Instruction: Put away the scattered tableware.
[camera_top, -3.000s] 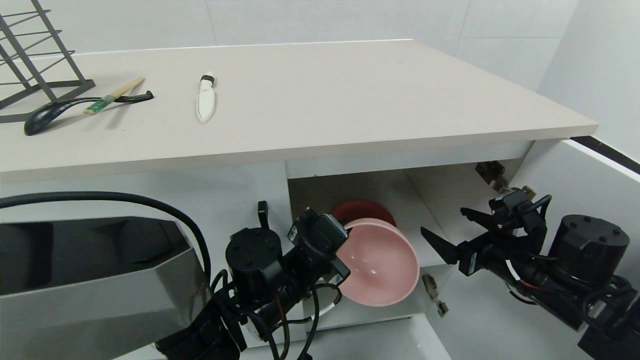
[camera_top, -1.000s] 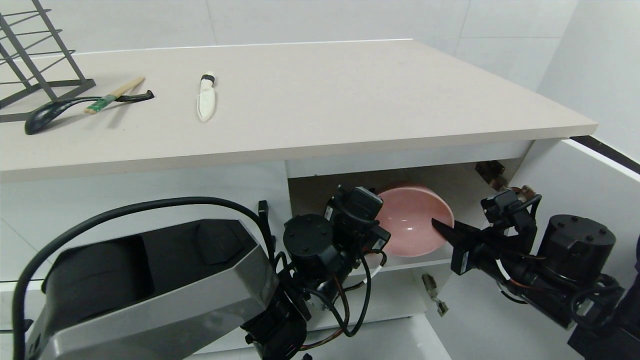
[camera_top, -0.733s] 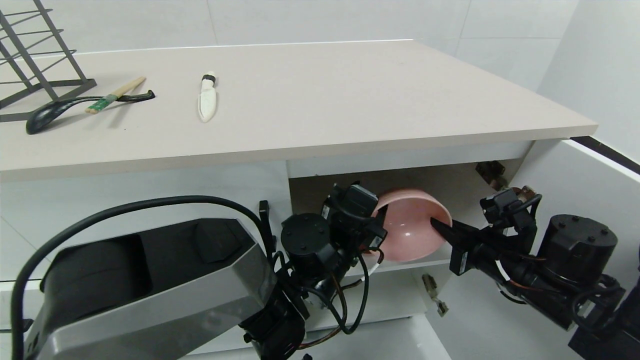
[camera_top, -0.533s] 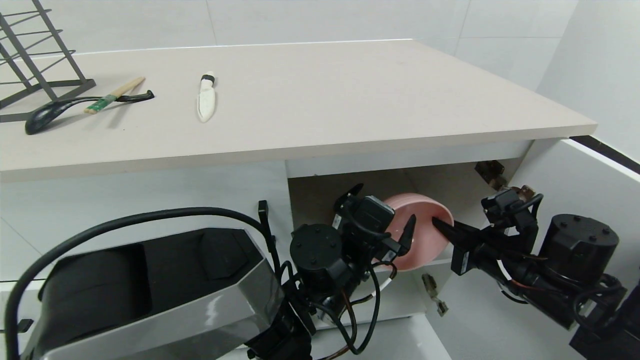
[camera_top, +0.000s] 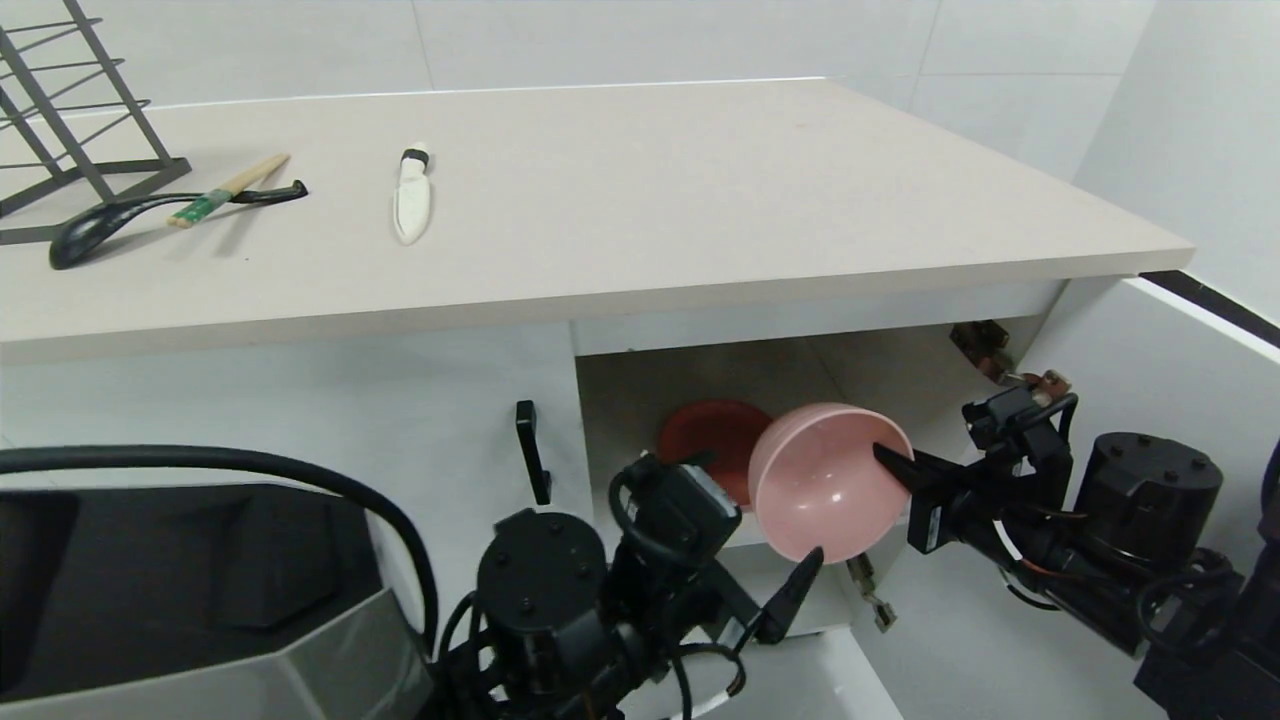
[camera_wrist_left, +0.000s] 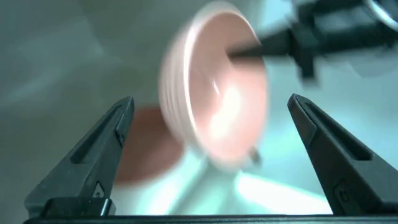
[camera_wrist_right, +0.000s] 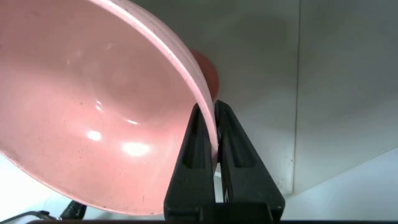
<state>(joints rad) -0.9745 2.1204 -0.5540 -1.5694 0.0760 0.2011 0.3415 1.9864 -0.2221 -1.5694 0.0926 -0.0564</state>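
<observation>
A pink bowl hangs tilted on its side at the mouth of the open cabinet, with its hollow facing me. My right gripper is shut on the bowl's right rim; in the right wrist view the fingers pinch the thin rim of the bowl. My left gripper stands open and apart from the bowl, lower and nearer to me, with one fingertip just under the bowl. A red dish sits on the cabinet shelf behind.
On the countertop lie a black ladle, wooden chopsticks and a white sheathed knife, next to a wire rack. The cabinet door stands open at the right. A black handle marks the shut door.
My left gripper carried the pink bowl up into the cabinet, let go of it and drew back down and out. My right gripper closed on the bowl's rim and now holds it.
</observation>
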